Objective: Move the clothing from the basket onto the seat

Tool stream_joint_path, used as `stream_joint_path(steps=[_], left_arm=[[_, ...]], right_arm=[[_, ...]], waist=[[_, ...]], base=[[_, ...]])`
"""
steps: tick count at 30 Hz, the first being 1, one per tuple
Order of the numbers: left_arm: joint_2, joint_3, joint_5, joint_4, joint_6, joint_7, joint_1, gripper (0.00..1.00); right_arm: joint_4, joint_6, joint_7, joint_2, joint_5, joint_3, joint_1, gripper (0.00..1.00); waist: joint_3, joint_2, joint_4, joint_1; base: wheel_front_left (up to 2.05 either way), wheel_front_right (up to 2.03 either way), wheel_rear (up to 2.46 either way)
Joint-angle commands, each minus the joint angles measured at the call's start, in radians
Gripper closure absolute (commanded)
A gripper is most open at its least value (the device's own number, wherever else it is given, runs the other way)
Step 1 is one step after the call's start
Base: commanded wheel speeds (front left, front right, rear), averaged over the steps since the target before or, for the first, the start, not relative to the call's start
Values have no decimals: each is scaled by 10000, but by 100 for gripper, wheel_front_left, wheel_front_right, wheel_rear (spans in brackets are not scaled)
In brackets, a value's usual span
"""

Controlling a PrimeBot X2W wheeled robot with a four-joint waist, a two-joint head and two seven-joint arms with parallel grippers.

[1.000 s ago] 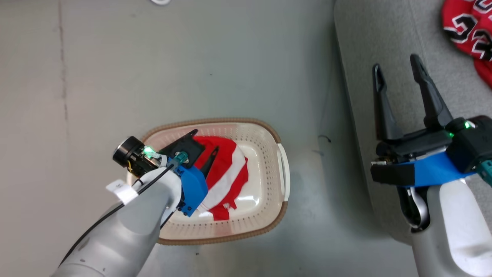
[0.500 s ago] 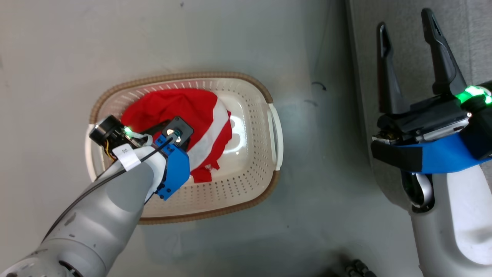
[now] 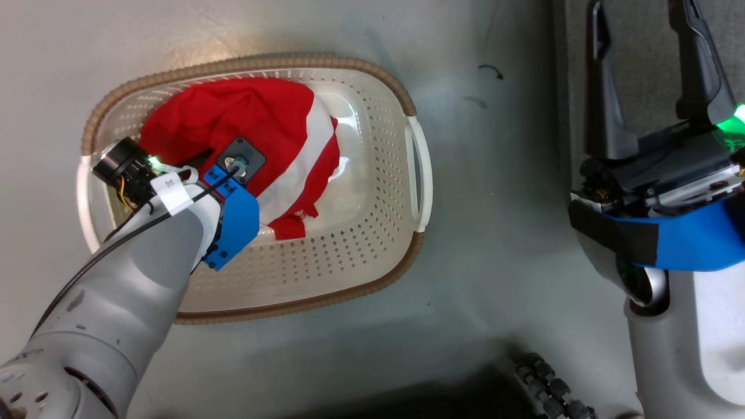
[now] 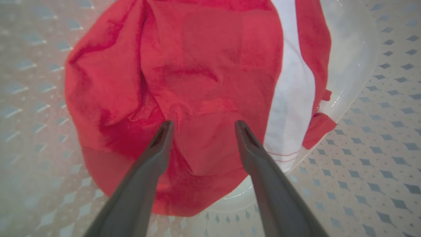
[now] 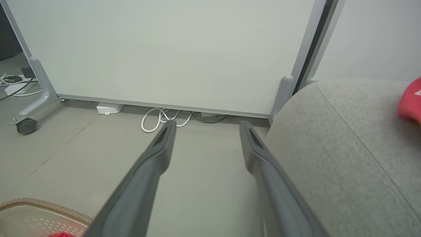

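The cream basket [image 3: 416,169] with its brown rim stands on the grey floor. In it lies a crumpled red garment [image 3: 233,116] with a broad white stripe. My left wrist [image 3: 233,174] hangs over it, hiding the fingers from the head view. In the left wrist view my left gripper [image 4: 203,123] is open, both tips just above the red cloth [image 4: 197,65], nothing held. My right gripper [image 3: 639,11] stands open and empty over the edge of the light grey seat [image 3: 646,105]. A bit of red clothing [image 5: 411,102] lies on the seat [image 5: 345,148], right of my right gripper [image 5: 208,123].
A pale partition panel [image 5: 164,49] on castor feet [image 5: 26,126] stands behind, with white cables [image 5: 161,118] on the floor at its base. A basket corner [image 5: 33,205] is at the lower left there. A dark wheel with small rollers shows at my base.
The head camera has tilted down, so the basket looks larger and the jersey on the seat has left view. My left gripper has turned downward and sunk toward the red garment.
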Motion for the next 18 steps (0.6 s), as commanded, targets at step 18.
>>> stream_joint_path(steps=[18], left_arm=[[42,-55,-82,139,374,482,-685,0]], right_arm=[[-961,3,-34,70,-332,-148,318,0]], waist=[[1132,1,-232,-2]], base=[[0,0,0]])
